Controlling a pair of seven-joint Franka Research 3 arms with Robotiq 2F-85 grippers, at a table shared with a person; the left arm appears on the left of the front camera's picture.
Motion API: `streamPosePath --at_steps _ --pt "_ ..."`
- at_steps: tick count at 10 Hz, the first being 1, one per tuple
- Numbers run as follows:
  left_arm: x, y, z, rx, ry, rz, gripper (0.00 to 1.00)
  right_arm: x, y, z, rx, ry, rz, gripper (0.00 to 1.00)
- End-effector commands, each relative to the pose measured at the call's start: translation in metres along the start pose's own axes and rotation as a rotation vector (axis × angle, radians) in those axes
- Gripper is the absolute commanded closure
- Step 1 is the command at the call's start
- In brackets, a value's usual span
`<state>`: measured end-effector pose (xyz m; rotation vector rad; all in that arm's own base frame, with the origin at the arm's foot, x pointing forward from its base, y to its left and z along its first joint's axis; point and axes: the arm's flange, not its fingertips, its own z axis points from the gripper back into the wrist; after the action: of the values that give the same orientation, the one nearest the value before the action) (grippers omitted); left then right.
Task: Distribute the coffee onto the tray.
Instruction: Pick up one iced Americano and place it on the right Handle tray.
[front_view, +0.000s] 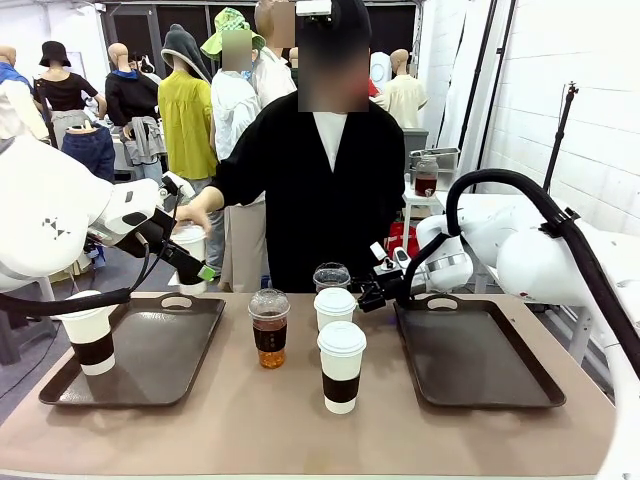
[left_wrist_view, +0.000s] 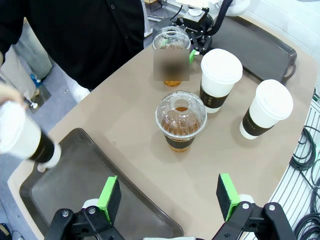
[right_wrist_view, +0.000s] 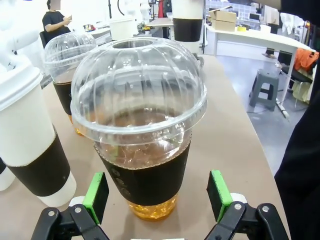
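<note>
White paper cups and amber clear cups are standing mid-table in the front view, one white cup sitting on the left tray. In the left wrist view, the left gripper is hanging spread over that tray's edge. In the right wrist view, the right gripper is gaping just before a domed cup.

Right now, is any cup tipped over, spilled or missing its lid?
Nothing stands out. The front clear cup, the far clear cup and the two white cups beside them stand upright, lids on; no spill on the table.
</note>
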<state>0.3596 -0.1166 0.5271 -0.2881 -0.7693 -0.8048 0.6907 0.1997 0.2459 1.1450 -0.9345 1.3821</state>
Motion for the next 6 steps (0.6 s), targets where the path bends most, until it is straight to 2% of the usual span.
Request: streamPosePath --at_steps 1,6 --pt "-0.001 0.001 0.000 -0.007 0.002 0.004 0.00 0.003 -0.014 -0.009 0.005 -0.020 -0.026 0.00" --pt "-0.001 0.001 0.000 -0.007 0.002 0.004 0.00 0.002 -0.024 -0.027 0.018 -0.003 -0.039 0.00"
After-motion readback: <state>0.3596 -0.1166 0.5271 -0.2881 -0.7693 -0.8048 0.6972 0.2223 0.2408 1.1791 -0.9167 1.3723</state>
